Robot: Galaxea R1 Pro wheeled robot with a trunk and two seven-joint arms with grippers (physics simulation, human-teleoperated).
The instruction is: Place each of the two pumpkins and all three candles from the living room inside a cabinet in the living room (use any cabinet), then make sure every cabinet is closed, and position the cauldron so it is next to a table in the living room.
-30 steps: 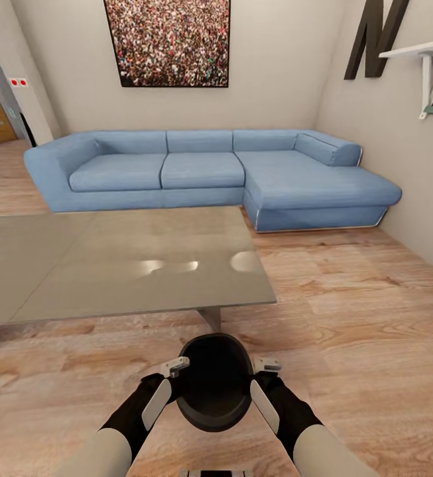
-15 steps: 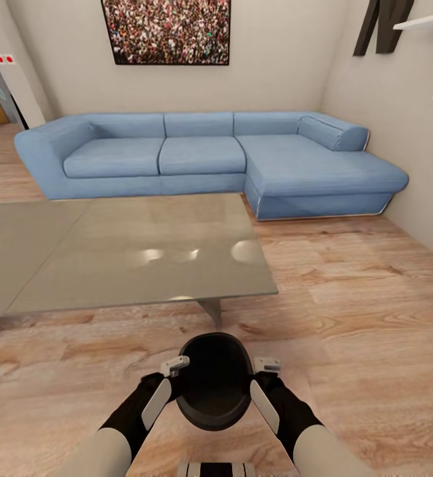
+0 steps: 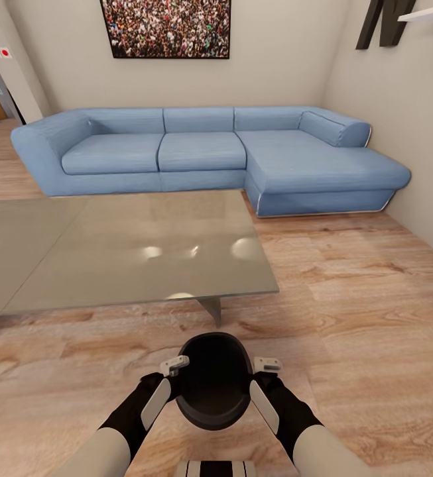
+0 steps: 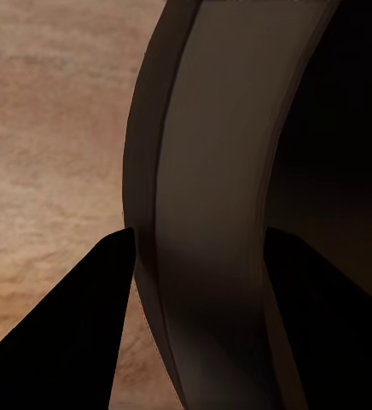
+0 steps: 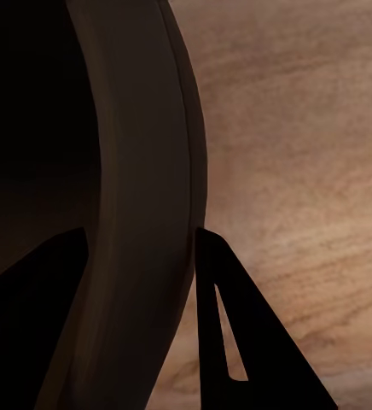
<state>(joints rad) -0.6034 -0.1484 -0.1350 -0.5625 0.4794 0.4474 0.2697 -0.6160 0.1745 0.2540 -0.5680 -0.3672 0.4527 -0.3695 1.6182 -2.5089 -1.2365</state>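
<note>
I hold the black cauldron (image 3: 214, 381) in front of my trunk, above the plank floor. My left gripper (image 3: 175, 364) is shut on its rim on one side and my right gripper (image 3: 266, 365) is shut on the rim opposite. In the left wrist view the cauldron rim (image 4: 205, 213) passes between the two dark fingers (image 4: 75, 333). The right wrist view shows the rim (image 5: 148, 222) clamped the same way. The grey glossy table (image 3: 117, 255) stands just ahead of the cauldron, its near edge a short way beyond it.
A blue corner sofa (image 3: 209, 156) runs along the far wall behind the table. A slab leg (image 3: 211, 309) of the table sits just ahead of the cauldron. Open plank floor (image 3: 362, 298) lies to the right, bounded by the right wall.
The whole view has shifted: the table and sofa sit slightly higher and closer, so the camera has moved forward. Both grippers keep the same hold on the cauldron.
</note>
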